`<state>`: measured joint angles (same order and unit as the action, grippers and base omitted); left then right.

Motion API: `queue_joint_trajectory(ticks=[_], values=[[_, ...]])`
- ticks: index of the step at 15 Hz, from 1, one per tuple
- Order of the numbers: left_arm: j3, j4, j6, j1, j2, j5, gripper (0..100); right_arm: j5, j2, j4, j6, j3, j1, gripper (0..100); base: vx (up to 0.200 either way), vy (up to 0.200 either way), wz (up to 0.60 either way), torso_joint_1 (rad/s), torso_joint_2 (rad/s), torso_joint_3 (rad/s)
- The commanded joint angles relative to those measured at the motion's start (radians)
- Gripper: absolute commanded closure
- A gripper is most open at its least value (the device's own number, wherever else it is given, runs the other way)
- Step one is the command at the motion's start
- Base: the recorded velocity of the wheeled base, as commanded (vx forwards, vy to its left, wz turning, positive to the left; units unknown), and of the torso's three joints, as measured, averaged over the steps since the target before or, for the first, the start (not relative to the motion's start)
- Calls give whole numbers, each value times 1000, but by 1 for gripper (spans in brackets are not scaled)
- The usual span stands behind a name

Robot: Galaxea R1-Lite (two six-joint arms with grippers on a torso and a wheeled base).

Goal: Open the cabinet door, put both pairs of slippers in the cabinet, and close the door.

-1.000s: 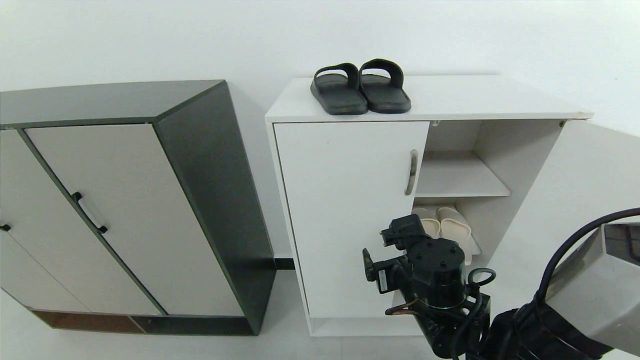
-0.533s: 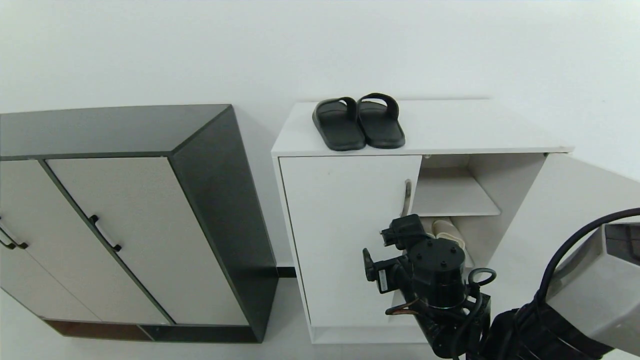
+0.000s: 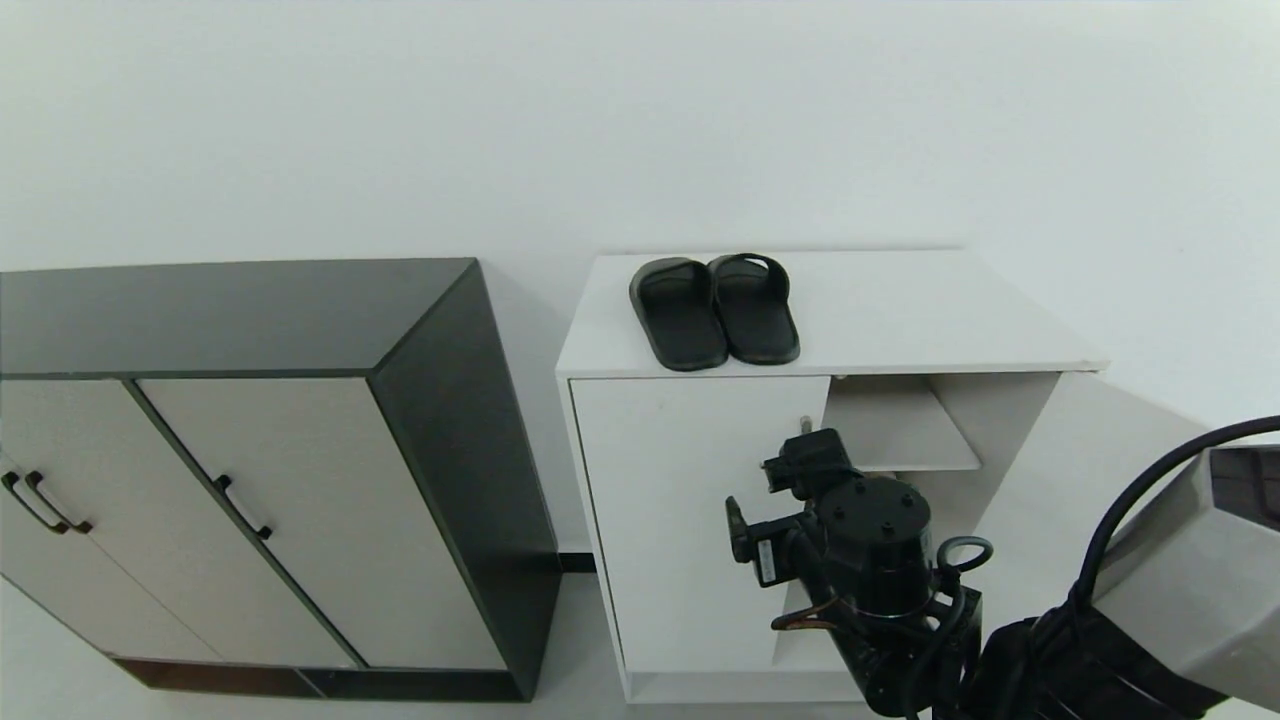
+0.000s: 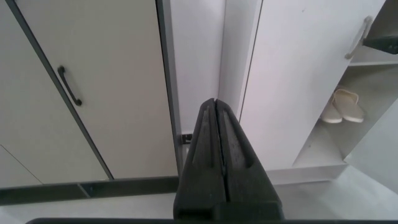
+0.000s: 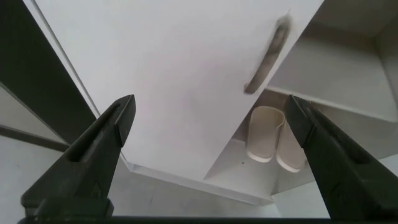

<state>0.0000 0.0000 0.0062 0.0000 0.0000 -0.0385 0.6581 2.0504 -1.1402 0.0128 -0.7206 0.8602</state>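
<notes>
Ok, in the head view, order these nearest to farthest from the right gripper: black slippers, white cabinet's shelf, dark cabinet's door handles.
1. shelf, just beyond the right gripper, in the open right half.
2. black slippers, higher, on the white cabinet top.
3. door handles, far left, on the dark cabinet.

Black left claw (image 4: 215, 107) is pressed closed, nothing between the fingers, hanging above the grey floor (image 4: 124, 202). Beyond it is a dark-framed cabinet with beige doors (image 4: 93, 93) and a black bar handle (image 4: 69, 86), just beside the white cabinet (image 4: 298, 81). White door carries a grey curved handle (image 4: 359, 37). Pair of cream slippers (image 4: 341, 106) sits on the open compartment's bottom shelf.
</notes>
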Motion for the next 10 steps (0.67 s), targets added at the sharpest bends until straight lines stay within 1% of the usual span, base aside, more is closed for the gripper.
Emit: queue_joint_trajectory(ticks=[1,2,3,4,5,6,7,8,9,10], values=[[0,0,0,0,0,0,100,0,1,-1,1,0,0,0,0,0,0,237,-549,-310],[0,0,0,0,0,0,100,-5,1,-4,7,0,0,0,0,0,0,246,-554,-315],[0,0,0,0,0,0,100,-31,1,-35,0,12,0,0,0,0,0,149,-354,-198],[0,0,0,0,0,0,100,-49,5,-73,-8,30,0,0,0,0,0,90,-193,-124],[0,0,0,0,0,0,100,-48,8,-82,-30,32,0,0,0,0,0,61,-110,-71],[0,0,1,0,0,0,100,-38,4,-59,-57,6,0,0,0,0,0,27,-71,-46],[0,0,1,0,0,0,100,-38,-13,13,-53,-29,2,0,0,0,0,0,0,0],[0,0,1,0,0,0,100,-38,-26,43,-51,-43,2,0,0,0,0,0,0,0],[0,0,3,0,0,0,100,-38,-67,132,-25,-86,8,0,0,0,0,0,0,0],[0,0,3,0,0,0,100,-38,-101,163,-22,-99,14,0,0,0,0,0,0,0]])
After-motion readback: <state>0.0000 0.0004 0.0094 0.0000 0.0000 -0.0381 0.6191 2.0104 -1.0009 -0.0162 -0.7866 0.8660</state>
